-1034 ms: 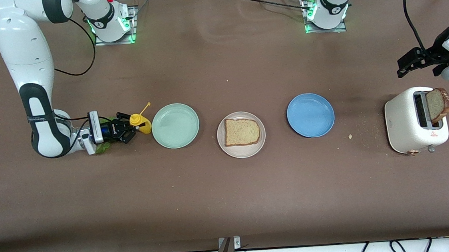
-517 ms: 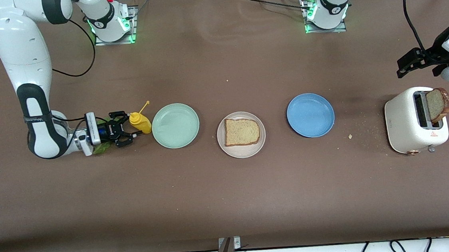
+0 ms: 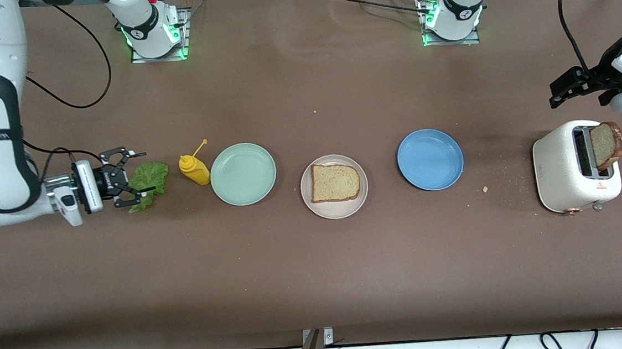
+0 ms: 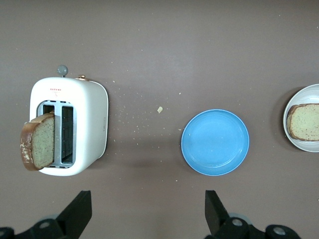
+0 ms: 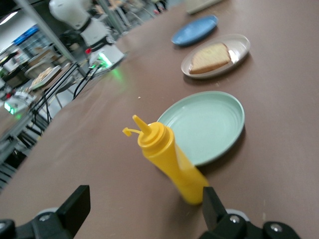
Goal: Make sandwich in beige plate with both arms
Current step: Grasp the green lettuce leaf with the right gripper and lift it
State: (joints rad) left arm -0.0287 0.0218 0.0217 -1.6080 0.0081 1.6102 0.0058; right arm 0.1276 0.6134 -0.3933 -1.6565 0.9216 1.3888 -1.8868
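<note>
A beige plate [image 3: 336,210] in the middle of the table holds one slice of brown bread [image 3: 335,182]; the left wrist view shows that plate [image 4: 304,93] and slice [image 4: 305,122] too. A second slice [image 3: 607,144] sticks up out of the white toaster [image 3: 566,168] at the left arm's end. A green lettuce leaf [image 3: 151,178] lies flat at the right arm's end. My right gripper [image 3: 143,171] is open over the leaf's edge, holding nothing. My left gripper [image 3: 560,93] waits open above the table beside the toaster, fingers [image 4: 79,211] wide apart.
A yellow squeeze bottle [image 3: 194,168] stands upright between the lettuce and a mint-green plate [image 3: 242,174]. A blue plate [image 3: 430,159] lies between the beige plate and the toaster. Crumbs dot the table near the toaster. Black cables hang along the table's front edge.
My right gripper has opened off the yellow bottle and drawn back toward the right arm's end, uncovering the lettuce. The bottle stays standing. The left arm has not moved.
</note>
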